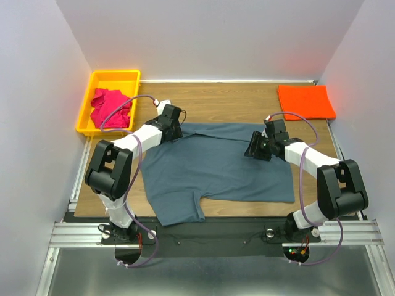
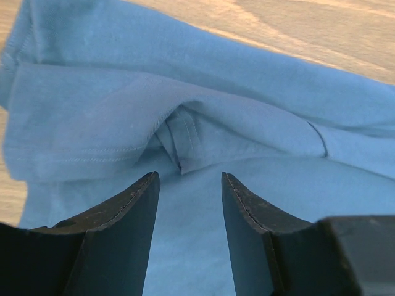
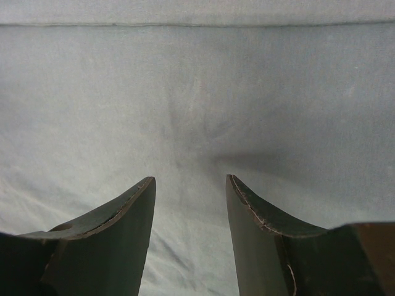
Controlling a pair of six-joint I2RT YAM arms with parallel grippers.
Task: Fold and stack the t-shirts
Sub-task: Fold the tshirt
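Left jaws: part open, nothing between them, tips just short of a puckered seam fold [image 2: 179, 139] that lies dead ahead and centred in the gap. Right jaws: part open, empty, hanging over flat cloth with a straight edge line [image 3: 197, 24] running crosswise further ahead. Both sit on the grey-blue shirt [image 1: 216, 169], left at its far-left corner, right near its far-right corner. The shirt is spread on the counter [image 1: 234, 102], long axis left-right, one sleeve sticking out at its near-left. My guess is that both pinch the far edge and fold towards the near one. Orange shirt [image 1: 306, 102] is folded beyond the far-right corner, well apart. Pink shirt [image 1: 111, 108] is bunched in the yellow bin [image 1: 86, 117] beyond the far-left corner.
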